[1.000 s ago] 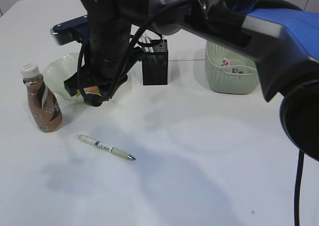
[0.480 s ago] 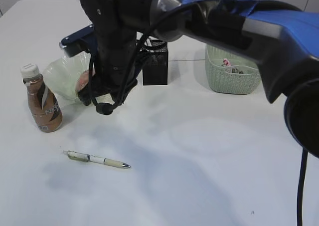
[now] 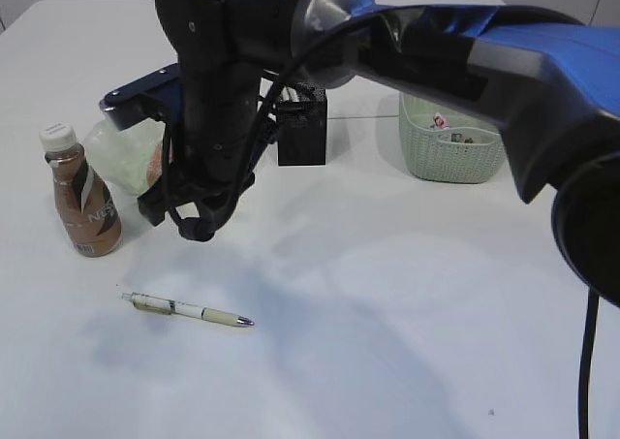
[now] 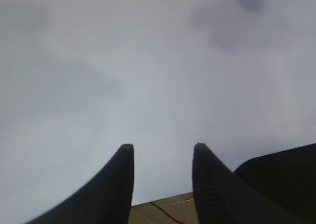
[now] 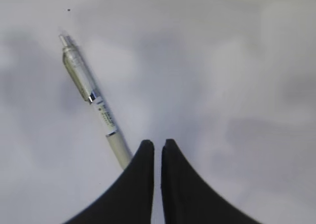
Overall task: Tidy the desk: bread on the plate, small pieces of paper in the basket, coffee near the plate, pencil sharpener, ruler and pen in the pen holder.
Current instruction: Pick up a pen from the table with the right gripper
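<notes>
A large plain white desk [image 3: 387, 294] fills the scene. A slim cream-and-silver click pen [image 3: 186, 309] lies flat on it toward the front left, its metal tip pointing right. Behind the pen, at the far left, a brown plastic coffee bottle [image 3: 81, 193] with a white cap stands upright. Just beside the bottle sits a translucent pale green glass plate [image 3: 118, 152] with a ruffled rim, and a golden-brown bread bun [image 3: 157, 171] shows in it, mostly hidden by a black and blue robot arm [image 3: 223, 100] reaching in from the right. A black mesh pen holder [image 3: 302, 129] stands behind the arm. Farther right is a pale sage-green perforated basket [image 3: 448, 139] with small scraps inside.

In the right wrist view, the right gripper [image 5: 158, 150] hangs over the desk with its dark jaws almost touching, gripping nothing; the pen lies slanted just beside its left finger. In the left wrist view, the left gripper [image 4: 163, 152] hovers over bare desk, jaws parted moderately and empty.
</notes>
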You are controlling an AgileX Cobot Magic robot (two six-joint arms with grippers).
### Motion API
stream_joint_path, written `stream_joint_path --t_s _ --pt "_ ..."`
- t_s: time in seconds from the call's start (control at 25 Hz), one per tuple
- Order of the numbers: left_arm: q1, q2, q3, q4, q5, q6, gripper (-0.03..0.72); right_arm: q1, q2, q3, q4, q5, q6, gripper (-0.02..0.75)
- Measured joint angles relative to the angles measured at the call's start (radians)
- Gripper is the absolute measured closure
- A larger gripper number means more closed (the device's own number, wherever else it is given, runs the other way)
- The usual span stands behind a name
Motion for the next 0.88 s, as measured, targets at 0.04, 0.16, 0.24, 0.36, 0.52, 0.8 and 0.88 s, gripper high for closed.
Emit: stream_joint_path --t_s 0.04,0.16,0.24,0.36,0.52,0.8,0.88 --pt "0.000 0.000 0.000 0.000 0.000 0.000 0.413 0.000 0.000 0.000 0.010 0.000 -0.005 0.671" --pt "0.000 0.000 0.000 0.000 0.000 0.000 0.413 0.000 0.000 0.000 0.021 0.000 -0.022 0.648" --pt "0.000 0.000 0.000 0.000 0.000 0.000 0.413 0.000 0.000 0.002 0.021 0.000 -0.026 0.634" --pt "0.000 0.000 0.000 0.000 -0.003 0.000 0.413 0.000 0.000 0.002 0.047 0.000 -0.042 0.591" --pt "0.000 0.000 0.000 0.000 -0.005 0.000 0.413 0.000 0.000 0.002 0.056 0.000 -0.064 0.533" --pt "0.000 0.000 0.000 0.000 -0.005 0.000 0.413 0.000 0.000 0.002 0.063 0.000 -0.082 0.497" --pt "0.000 0.000 0.000 0.000 -0.005 0.000 0.413 0.000 0.000 0.007 0.079 0.000 -0.087 0.497"
